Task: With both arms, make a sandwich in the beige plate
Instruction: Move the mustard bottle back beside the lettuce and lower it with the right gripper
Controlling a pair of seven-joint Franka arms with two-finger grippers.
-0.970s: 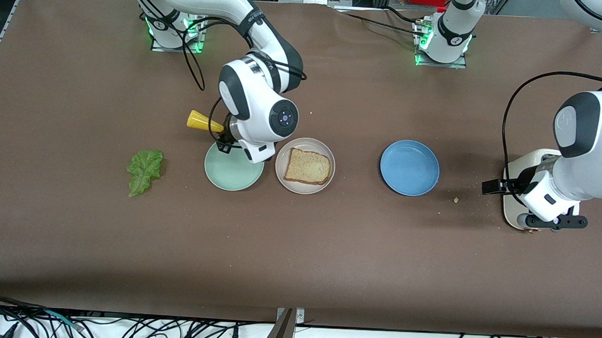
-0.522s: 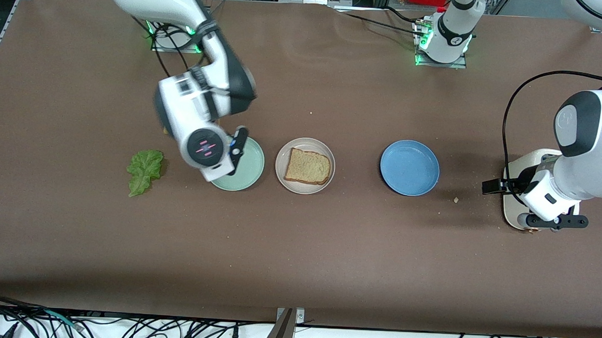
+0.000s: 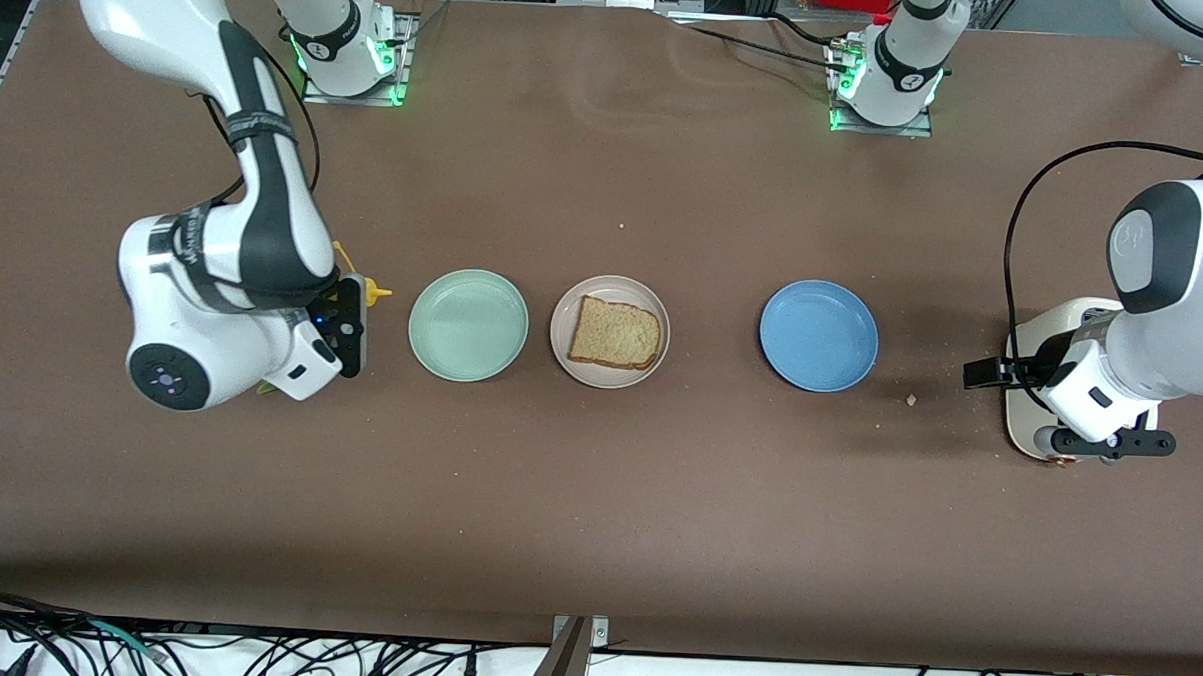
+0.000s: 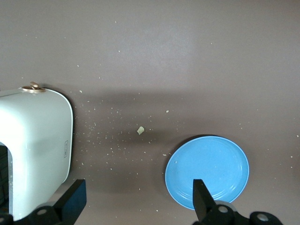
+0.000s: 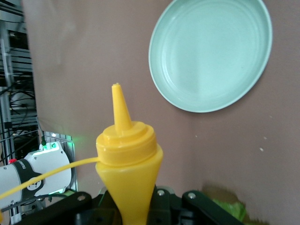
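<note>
Right tool (image 5: 131, 206) clamped on yellow squeeze bottle (image 5: 128, 154), up over the surface's right-arm end; left tool (image 4: 136, 208) waits.
Beige plate (image 3: 562, 349) sits mid-surface with one bread slice (image 3: 615, 333) on it, between mint-green plate (image 3: 468, 324) and blue plate (image 3: 818, 335). Lettuce leaf (image 5: 229, 208) shows only partly, under the right tool. Left tool hangs with its fingers (image 4: 202, 202) apart over the left-arm end, by a white toaster (image 4: 35, 150).

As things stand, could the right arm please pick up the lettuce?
Probably not: the right gripper is over the lettuce but already shut on the yellow bottle.
</note>
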